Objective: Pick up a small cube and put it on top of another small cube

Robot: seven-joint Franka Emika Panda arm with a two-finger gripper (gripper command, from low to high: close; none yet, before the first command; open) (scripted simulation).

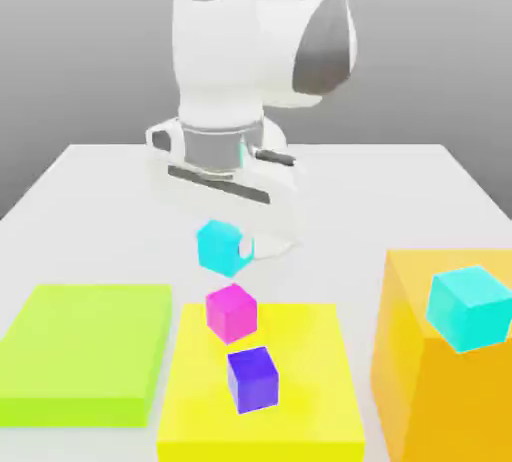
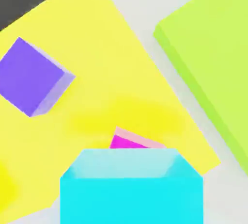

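The gripper (image 1: 232,240) grasps the small cyan cube (image 1: 222,247) just above the magenta cube (image 1: 232,311) on the yellow slab (image 1: 310,370). A violet cube (image 1: 253,378) sits at the magenta cube's 5 o'clock. The exterior view adds a larger cyan cube (image 1: 469,307) on the orange block (image 1: 420,390).

Violet cube (image 1: 252,378) on yellow slab (image 1: 300,390) (lime slab (image 1: 85,350) beside), big cyan cube (image 1: 468,307) seemingly atop orange block (image 1: 430,390)

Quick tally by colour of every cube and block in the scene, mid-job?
Cyan: 2, small cube and large cube
Magenta: 1, magenta cube
Violet: 1, violet cube
Yellow: 1, yellow slab
Lime: 1, lime slab
Orange: 1, orange block
Total: 7
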